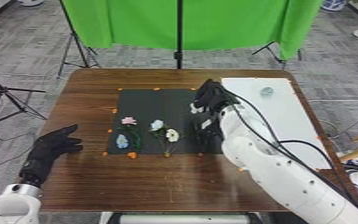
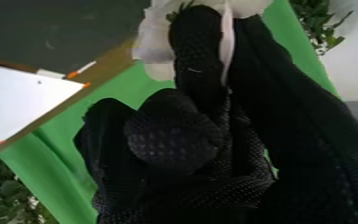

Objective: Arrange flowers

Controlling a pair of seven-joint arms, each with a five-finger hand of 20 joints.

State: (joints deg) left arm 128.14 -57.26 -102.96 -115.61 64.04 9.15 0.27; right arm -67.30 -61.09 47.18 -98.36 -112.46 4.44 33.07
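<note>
My right hand is over the right part of the dark mat in the head view, beside a white flower. In the right wrist view, the hand has its fingers curled, pinching the white flower by its head, with white petals around the fingertips. On the mat lie a pink flower, a pale flower, a white flower and a blue flower, with green stems. A clear glass vase is on the white board. My left hand is open at the table's left edge.
The dark mat covers the middle of the brown table, and the white board lies along its right side. A green cloth hangs behind, with thin black stands around it.
</note>
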